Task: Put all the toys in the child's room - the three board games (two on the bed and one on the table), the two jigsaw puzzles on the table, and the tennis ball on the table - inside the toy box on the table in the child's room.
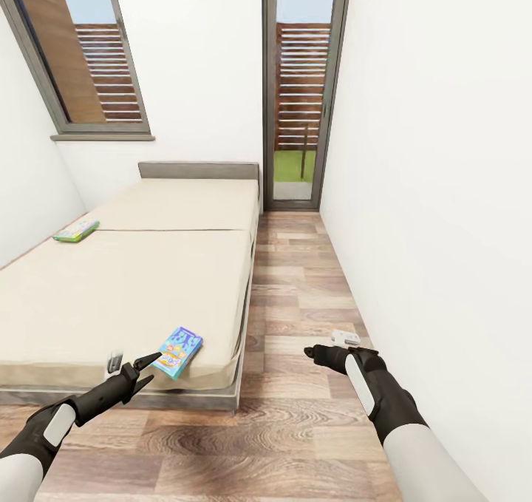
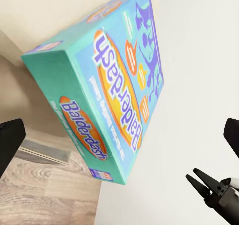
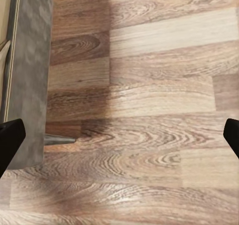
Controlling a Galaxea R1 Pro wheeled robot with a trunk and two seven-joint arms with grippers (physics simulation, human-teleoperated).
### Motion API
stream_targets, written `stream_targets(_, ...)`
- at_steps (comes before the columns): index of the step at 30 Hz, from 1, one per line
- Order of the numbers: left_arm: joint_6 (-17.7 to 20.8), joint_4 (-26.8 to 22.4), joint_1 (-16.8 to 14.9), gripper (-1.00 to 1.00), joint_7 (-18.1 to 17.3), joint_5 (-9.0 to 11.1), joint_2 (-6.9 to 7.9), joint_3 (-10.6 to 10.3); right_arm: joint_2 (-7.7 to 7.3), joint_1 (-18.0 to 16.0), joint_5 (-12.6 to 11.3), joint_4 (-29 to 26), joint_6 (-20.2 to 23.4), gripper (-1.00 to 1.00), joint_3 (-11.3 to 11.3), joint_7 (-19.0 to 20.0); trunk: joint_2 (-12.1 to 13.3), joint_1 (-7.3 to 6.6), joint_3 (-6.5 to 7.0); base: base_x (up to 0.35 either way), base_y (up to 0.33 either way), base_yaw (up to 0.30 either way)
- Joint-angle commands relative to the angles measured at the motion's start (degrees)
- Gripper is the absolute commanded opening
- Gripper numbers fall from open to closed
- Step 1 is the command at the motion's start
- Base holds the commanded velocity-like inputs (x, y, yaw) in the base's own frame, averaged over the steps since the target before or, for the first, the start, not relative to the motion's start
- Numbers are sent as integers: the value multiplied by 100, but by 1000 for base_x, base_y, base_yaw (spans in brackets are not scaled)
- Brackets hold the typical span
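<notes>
The left end effector [image 1: 148, 367], jaws spread wide, hovers just short of the blue Balderdash board game [image 1: 177, 351] lying at the bed's [image 1: 133, 287] near edge. The right end effector [image 1: 316, 353], also open, hangs over bare wood-plank floor [image 1: 295, 295] at 2 o'clock. A pale green board game [image 1: 76, 230] lies far at 10 o'clock.
</notes>
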Motion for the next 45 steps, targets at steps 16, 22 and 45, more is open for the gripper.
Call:
stream_targets(16,37,3,-4,100,-13,15,-5,14,6,-2,10,-1,30,100,-26,28,-163,87,-77,0,0,0)
stream_targets(22,36,3,-4,100,-15,15,-6,14,6,-2,10,-5,30,100,-26,28,-163,87,-77,0,0,0)
stream_targets(45,36,3,-4,100,-9,15,-14,14,6,-2,10,2,30,100,-21,28,-163,87,-77,26,-25,0)
